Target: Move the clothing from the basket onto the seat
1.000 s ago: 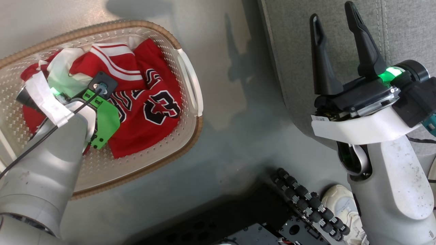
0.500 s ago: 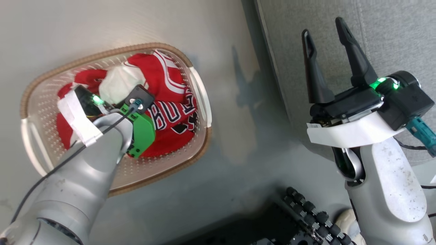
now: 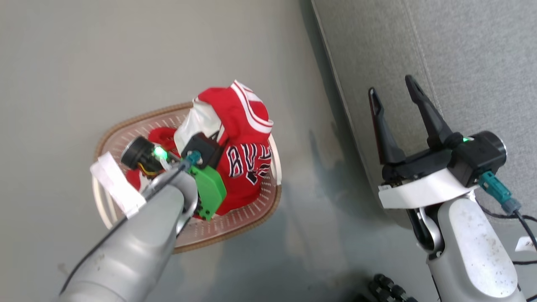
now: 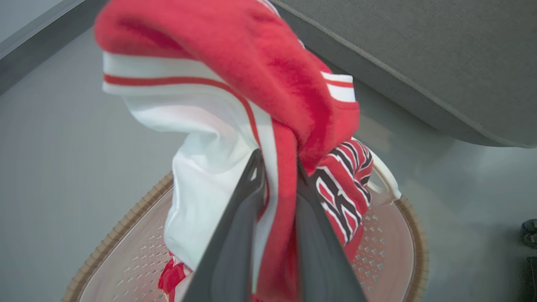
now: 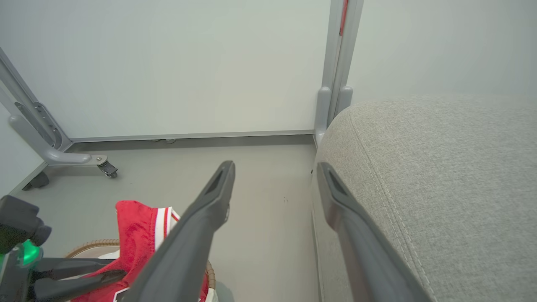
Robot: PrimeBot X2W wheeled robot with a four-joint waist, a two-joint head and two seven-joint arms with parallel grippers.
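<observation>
Grey floor [image 3: 63, 63] is lying below the left hand [image 4: 277, 161], which is clenching a bunched fold of soft, seemingly light, sagging clothing [image 4: 260, 54]; the right hand [image 3: 391, 87] is gaping empty.

floor [image 3: 84, 63]: grey | on it: basket [image 3: 245, 213]; seat [image 3: 461, 50] near basket

From high up, the head camera looks steeply down at the floor [image 3: 84, 63], with the basket [image 3: 247, 216] left of centre and the seat [image 3: 461, 63] running down the right side. The left wrist camera hangs very close to the clothing [image 4: 251, 63] and faces down into the basket [image 4: 390, 251], with the seat [image 4: 419, 63] crossing its top right. The right wrist camera sits low and faces level toward a wall [image 5: 188, 63], with the seat [image 5: 440, 176] on its right and the basket [image 5: 90, 244] at lower left. All three views share the basket, clothing and seat.
</observation>
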